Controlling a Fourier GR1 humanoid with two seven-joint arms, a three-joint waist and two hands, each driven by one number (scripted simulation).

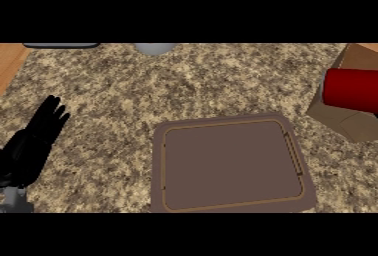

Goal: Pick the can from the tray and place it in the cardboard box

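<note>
The red can (351, 88) shows at the right edge, over the opening of the cardboard box (347, 121); I cannot tell whether it rests inside or hangs above. The brown tray (232, 199) lies in the middle of the counter with nothing on it. My left hand (33, 142) rests open at the left edge, fingers pointing up, well apart from the tray. Only a sliver of my right hand shows.
A grey round object (155, 48) sits at the counter's far edge, and a dark flat object (62, 45) lies at the far left. A wooden strip (10, 61) borders the speckled counter on the left.
</note>
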